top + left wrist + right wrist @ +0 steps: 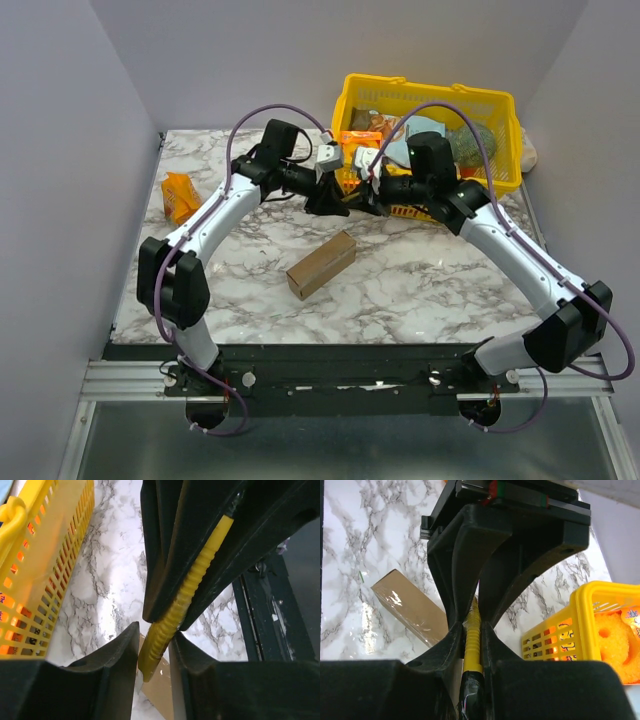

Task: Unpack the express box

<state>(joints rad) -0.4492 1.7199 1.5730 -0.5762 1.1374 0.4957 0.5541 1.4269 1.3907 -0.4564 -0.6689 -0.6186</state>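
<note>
The left gripper [154, 637] grasps a yellow ribbed tool [200, 575]; its jaws stand only as wide as the tool, one finger pressed against each side of the tool's end. The right gripper [472, 630] is clenched on the same tool from the opposite end, its jaws just as narrow, with a black-wrapped part of the tool lying between its fingers. The two grippers meet tip to tip above the marble table [420, 280], just in front of the yellow basket [430, 95]. The express box [322, 265] lies flat on the table near its middle, closed, with shiny tape along its top face; neither gripper touches it, and it sits below them on the side toward the arm bases. An orange packet [178, 195] lies well apart at the left of the table.
</note>
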